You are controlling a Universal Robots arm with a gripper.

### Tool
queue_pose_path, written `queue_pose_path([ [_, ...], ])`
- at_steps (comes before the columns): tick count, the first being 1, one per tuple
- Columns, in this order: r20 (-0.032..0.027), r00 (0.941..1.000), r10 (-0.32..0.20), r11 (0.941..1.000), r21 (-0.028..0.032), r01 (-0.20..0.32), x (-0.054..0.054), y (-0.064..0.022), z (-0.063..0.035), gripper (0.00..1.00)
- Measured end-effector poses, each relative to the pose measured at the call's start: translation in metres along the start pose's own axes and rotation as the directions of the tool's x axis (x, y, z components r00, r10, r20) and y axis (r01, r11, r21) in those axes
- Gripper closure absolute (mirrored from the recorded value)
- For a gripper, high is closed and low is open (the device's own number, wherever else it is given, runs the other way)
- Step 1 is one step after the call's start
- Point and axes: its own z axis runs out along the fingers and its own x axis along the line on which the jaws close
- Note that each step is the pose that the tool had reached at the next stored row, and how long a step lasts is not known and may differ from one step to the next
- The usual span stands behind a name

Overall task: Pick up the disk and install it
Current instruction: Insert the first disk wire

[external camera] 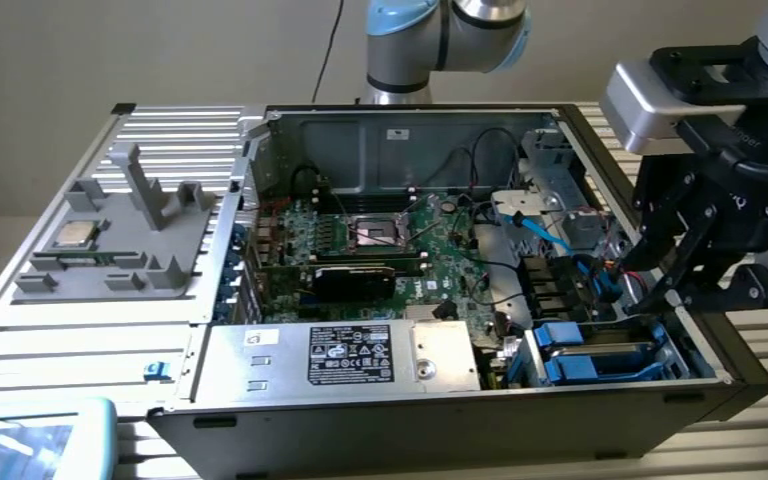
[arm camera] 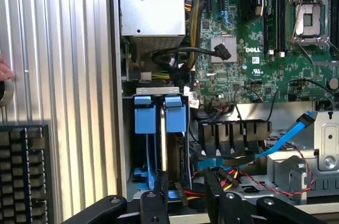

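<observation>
Closest to the wrist camera, the arm's black gripper [arm camera: 185, 184] sits low at the open end of the drive bay [arm camera: 126, 144]. The bay is inside a computer case [external camera: 424, 425] lying on its side on a ribbed metal table [external camera: 77, 350]. The gripper is not clamped on anything; it is standing free.

The disk [arm camera: 175, 115], in its bright blue carrier, stands on edge in the bay, on the side nearer the motherboard [arm camera: 254, 60]. It seems to be the unit the gripper is at, touching it or just beside it. A second blue-framed drive [arm camera: 144, 115] stands just beside the disk, against the bay's outer wall.

As I judge progress, the pick-up and the carry look done: the disk is already in its slot, its blue tab level with its neighbour's. Not settled is whether it is pushed fully home.

Counted:
- one arm, one gripper, one case
- two blue-framed drives in the bay
- one power supply [external camera: 357, 350] next to the bay
- one empty processor socket [external camera: 381, 232]
- one processor chip [external camera: 75, 234], resting on one grey fixture tray [external camera: 117, 270], well apart from the case at the exterior view's left
- one keyboard [arm camera: 24, 171] and one person's hand [arm camera: 3, 70], beside the case
</observation>
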Motion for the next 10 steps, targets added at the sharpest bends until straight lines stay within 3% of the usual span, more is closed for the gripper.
queue_pose_path([
  [7,0.0057,0.9981,-0.061,0.9981,-0.0068,0.061,0.002,0.0001,0.011,0.6],
  [10,0.0139,0.9977,-0.066,0.9978,-0.0071,0.066,0.006,0.0,0.0148,0.6],
])
